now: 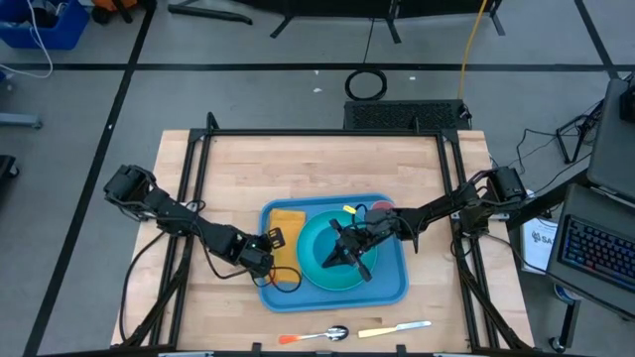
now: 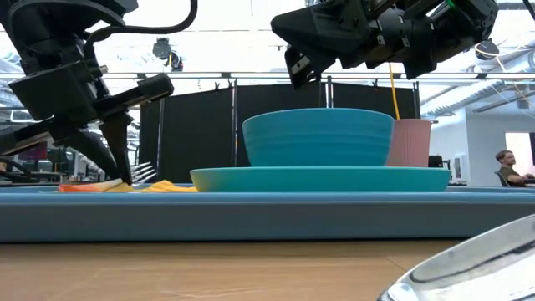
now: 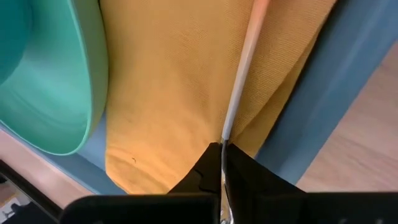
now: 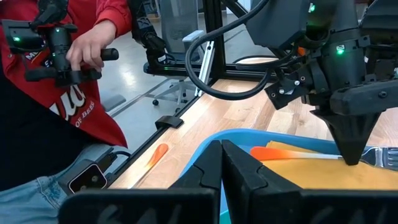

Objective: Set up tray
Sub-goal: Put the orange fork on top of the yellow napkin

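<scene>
The large medium-blue rectangular plastic tray sat on the light wooden desk, toward the near edge and slightly right of centre. Bare wood lay open on the far half and down the left side. An orange-handled metal spoon and a yellow-handled knife lay on the desk just beyond the tray's near rim, apart from it.

Inside the tray: a folded yellow cloth napkin along the left part; a round teal plate filling the middle and right, carrying a round blue bowl. A pink cup stood behind the bowl, partly hidden.

Left gripper was low over the napkin, beside the tray's left rim, its jaws clenched on an orange-handled metal fork lying across the cloth. In the left wrist view only the fork's shaft showed; tines cut off.

Right gripper hung above the plate, clear of it. Its jaws were pressed together with nothing between them.

A person in a red shirt sat beyond the desk's edge, face out of frame, hand on a dark control handle.
</scene>
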`<state>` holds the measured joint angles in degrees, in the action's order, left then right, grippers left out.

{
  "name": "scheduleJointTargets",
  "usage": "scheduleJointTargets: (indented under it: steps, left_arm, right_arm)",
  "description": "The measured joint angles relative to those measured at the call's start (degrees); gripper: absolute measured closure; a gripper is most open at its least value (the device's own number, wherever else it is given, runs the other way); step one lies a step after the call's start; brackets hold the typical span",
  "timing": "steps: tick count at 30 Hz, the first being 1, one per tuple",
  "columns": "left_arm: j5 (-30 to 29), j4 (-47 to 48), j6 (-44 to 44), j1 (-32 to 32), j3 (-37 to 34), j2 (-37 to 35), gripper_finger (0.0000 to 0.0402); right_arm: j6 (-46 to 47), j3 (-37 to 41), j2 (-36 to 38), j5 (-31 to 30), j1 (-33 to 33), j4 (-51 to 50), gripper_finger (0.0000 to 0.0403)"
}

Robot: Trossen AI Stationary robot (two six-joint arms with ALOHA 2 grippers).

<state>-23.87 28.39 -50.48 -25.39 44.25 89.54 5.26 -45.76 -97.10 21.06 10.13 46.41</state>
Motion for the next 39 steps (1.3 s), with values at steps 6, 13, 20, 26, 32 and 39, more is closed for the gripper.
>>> scheduleJointTargets:
  steps: [6, 13, 20, 26, 32, 39]
  left_arm:
    - [-0.1, 1.4, 2.5, 0.0, 0.0, 0.0, 0.0366]
    - [-0.7, 1.7, 2.9, -0.7, 0.0, 0.0, 0.0371]
    - [-0.7, 0.2, 3.3, -1.0, 0.0, 0.0, 0.0387]
    - [-2.0, 0.2, 3.7, -0.7, 0.0, 0.0, 0.0392]
    - [1.5, 1.3, 6.0, 0.3, 0.0, 0.0, 0.0387]
    - [4.8, 0.0, 7.6, 1.6, 0.0, 0.0, 0.0381]
  right_arm:
    - [0.0, 0.0, 0.0, 0.0, 0.0, 0.0, 0.0403]
    - [-0.2, 0.0, 0.0, 0.0, 0.0, 0.0, 0.0403]
    - [-0.2, 0.0, 0.0, 0.0, 0.0, 0.0, 0.0403]
    - [-0.2, 0.0, 0.0, 0.0, 0.0, 0.0, 0.0403]
    - [-0.2, 0.0, 0.0, 0.0, 0.0, 0.0, 0.0403]
    - [-0.2, 0.0, 0.0, 0.0, 0.0, 0.0, 0.0403]
